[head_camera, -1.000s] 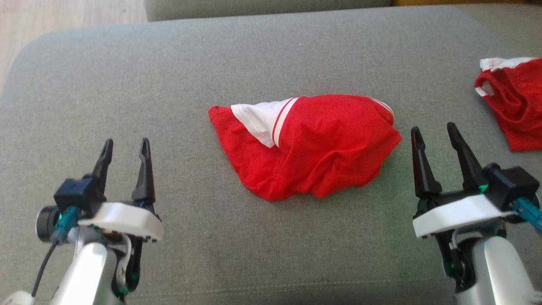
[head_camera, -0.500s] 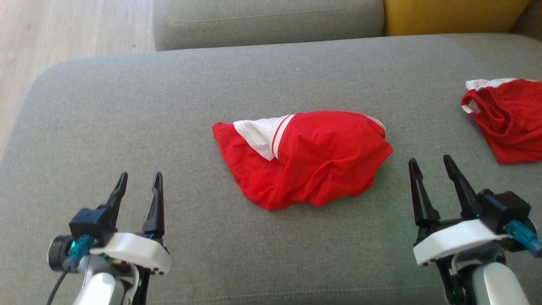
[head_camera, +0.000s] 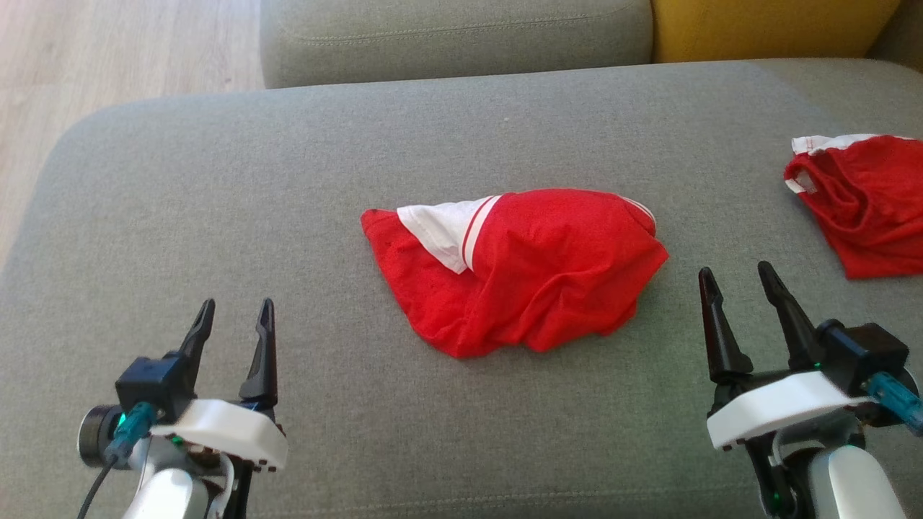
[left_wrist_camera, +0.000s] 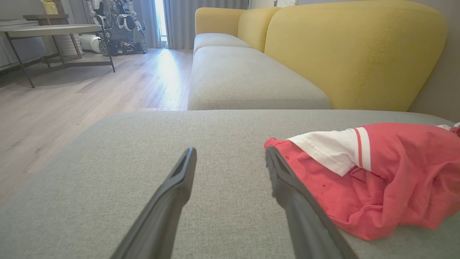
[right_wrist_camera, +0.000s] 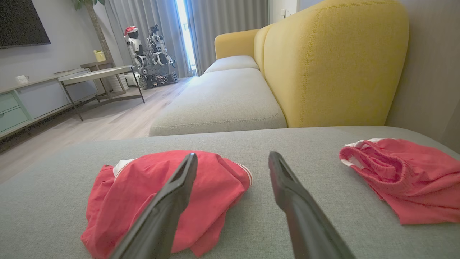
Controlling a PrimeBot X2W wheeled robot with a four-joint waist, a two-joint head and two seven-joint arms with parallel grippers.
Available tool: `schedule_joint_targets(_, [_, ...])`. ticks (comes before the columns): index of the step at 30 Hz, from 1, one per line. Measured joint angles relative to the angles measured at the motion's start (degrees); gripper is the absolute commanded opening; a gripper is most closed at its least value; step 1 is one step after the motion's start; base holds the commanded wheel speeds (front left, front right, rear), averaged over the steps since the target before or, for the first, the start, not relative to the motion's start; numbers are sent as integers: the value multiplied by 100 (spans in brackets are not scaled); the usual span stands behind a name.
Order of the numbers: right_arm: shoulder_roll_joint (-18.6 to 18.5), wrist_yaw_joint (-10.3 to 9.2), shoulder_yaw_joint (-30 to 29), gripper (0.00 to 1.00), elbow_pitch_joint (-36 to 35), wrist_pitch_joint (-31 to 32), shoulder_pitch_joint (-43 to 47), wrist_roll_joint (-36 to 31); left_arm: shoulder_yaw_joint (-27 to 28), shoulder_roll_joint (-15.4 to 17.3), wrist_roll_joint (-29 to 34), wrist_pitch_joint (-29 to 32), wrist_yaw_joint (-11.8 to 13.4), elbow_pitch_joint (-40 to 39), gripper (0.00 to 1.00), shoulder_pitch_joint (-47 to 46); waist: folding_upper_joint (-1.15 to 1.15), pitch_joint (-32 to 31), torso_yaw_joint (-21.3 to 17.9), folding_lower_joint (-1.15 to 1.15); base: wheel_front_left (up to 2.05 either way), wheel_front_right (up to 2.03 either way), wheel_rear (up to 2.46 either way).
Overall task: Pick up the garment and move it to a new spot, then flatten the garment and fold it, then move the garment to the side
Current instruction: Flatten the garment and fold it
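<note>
The garment, red with a white panel and a red stripe at its 10 o'clock side, lies crumpled in a loose heap at the middle of the grey sofa seat. It rests on the cushion and neither claw touches it.

The left claw hangs over bare cushion at the garment's 9 o'clock, well apart from the cloth. Its 2 dark fingers are spread and hold nothing. In the left wrist view the garment's near corner sits just past the right-hand finger.

The right claw hovers at the garment's 3 o'clock, near its edge but clear of it. Its fingers are also parted and empty. In the right wrist view the heap shows behind the left-hand finger.

A 2nd red garment with white trim lies bunched at 2 o'clock from the right claw, apart from the 1st.

Beyond the seat, a yellow backrest shows at 1 o'clock of the head view and pale wooden floor at 10 o'clock.
</note>
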Motion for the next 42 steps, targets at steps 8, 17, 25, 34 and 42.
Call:
schedule_joint_targets(8, [0,0,-10,100,-13,8,0,1,-8,19,-29,1,7,-22,100,-1,0,29,-7,0,0,0,0])
schedule_joint_targets(17, [0,0,-30,100,-15,22,-2,1,-15,25,-45,0,51,-37,100,-9,0,106,26,0,0,0,0])
schedule_joint_targets(25, [0,0,34,100,102,127,-151,1,-57,24,-58,-15,48,-45,100,-158,0,273,158,0,0,0,0])
schedule_joint_targets(34, [-645,0,1362,100,961,973,-1957,320,-346,-208,12,-148,-164,86,100,-926,0,768,693,0,0,0,0])
schedule_joint_targets(42, [-1276,0,2800,100,1762,1875,-3475,877,-376,-519,70,-216,-307,331,100,-1319,0,1130,1272,0,0,0,0])
